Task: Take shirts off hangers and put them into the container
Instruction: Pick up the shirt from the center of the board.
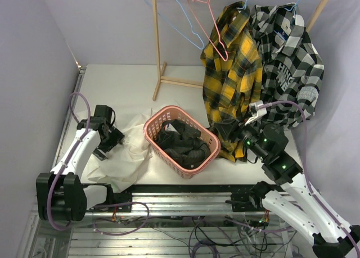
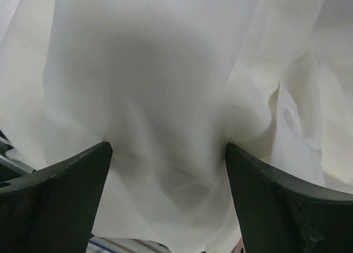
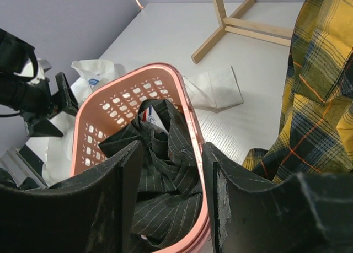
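The white shirt (image 1: pixel 126 154) lies crumpled on the table left of the pink container (image 1: pixel 154 121). My left gripper (image 1: pixel 111 140) hovers low over it, open wide, white cloth (image 2: pixel 165 71) bulging between the fingers (image 2: pixel 66 192). The dark pinstriped shirt (image 1: pixel 183 143) fills the container (image 3: pixel 110 109). My right gripper (image 3: pixel 172 147) is open halfway, held in the air just right of the container. The yellow plaid shirt (image 1: pixel 230 72) and the checked shirt (image 1: pixel 289 67) hang on hangers. One light blue hanger (image 1: pixel 171 19) and the pink-red hanger (image 1: pixel 211 25) hang bare.
The wooden rack's upright pole (image 1: pixel 157 44) and its foot (image 1: pixel 180 82) stand behind the container. The plaid shirt's hem (image 3: pixel 320 126) hangs just right of my right gripper (image 1: pixel 228 129). A white sleeve (image 3: pixel 215 87) lies behind the container. Purple walls close in both sides.
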Motion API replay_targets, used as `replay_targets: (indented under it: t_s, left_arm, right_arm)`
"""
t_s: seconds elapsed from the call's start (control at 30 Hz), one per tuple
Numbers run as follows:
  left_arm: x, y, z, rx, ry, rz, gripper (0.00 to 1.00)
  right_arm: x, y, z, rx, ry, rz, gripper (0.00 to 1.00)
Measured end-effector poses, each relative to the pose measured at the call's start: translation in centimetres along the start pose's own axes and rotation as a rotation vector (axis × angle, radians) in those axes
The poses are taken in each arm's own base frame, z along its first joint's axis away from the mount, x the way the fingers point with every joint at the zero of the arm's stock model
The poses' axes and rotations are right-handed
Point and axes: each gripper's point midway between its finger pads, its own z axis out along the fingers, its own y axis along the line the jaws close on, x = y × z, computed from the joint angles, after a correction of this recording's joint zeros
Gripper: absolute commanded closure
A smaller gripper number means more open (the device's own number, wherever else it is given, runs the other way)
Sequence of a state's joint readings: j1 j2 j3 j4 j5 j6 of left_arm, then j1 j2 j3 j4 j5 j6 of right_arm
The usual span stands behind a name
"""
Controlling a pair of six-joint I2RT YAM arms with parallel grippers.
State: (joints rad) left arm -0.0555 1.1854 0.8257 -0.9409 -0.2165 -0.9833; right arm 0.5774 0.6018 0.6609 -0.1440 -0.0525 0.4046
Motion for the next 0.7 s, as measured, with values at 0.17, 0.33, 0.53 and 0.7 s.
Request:
replay_targets:
  t_s: [0.17, 0.33, 0.53, 0.7]
  left_arm:
    - [0.3, -0.4, 1.5, 0.017, -0.006, -0.041, 0.03]
    - [0.1, -1.2, 2.6, 0.032, -0.017, -0.08, 0.02]
    - [-0.3, -1.6, 4.2, 0.004, -0.03, -0.073, 0.01]
    - [-0.2, -1.9, 5.5, -0.015, -0.017, -0.051, 0.12]
  right_arm:
    - [-0.7, 0.0, -0.5, 0.004, -0.03, 0.001, 0.53]
    - [-0.9, 0.0, -0.6, 0.01, -0.037, 0.001, 0.53]
    - [-0.9, -0.3, -0.8, 0.022, -0.038, 0.001, 0.53]
    - [-0.8, -0.4, -0.9, 0.03, -0.038, 0.0, 0.54]
